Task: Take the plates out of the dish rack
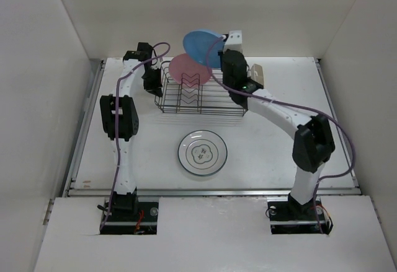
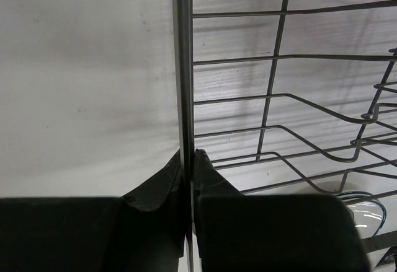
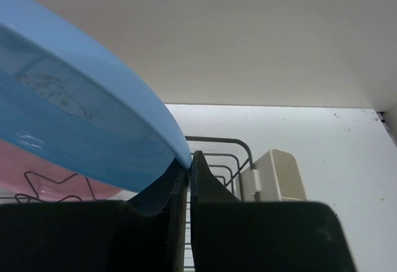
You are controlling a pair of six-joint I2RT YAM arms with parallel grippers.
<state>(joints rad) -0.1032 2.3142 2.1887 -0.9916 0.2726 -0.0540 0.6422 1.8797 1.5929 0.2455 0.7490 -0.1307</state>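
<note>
My right gripper is shut on the rim of the blue plate and holds it in the air above the back of the dish rack. In the right wrist view the blue plate fills the left, pinched between the fingers. The pink plate stands upright in the rack's dividers. A white plate with a green rim lies flat in front of the rack. My left gripper is shut on the rack's left end wire.
The cream cutlery cup hangs on the rack's right end. Walls enclose the table at the back and both sides.
</note>
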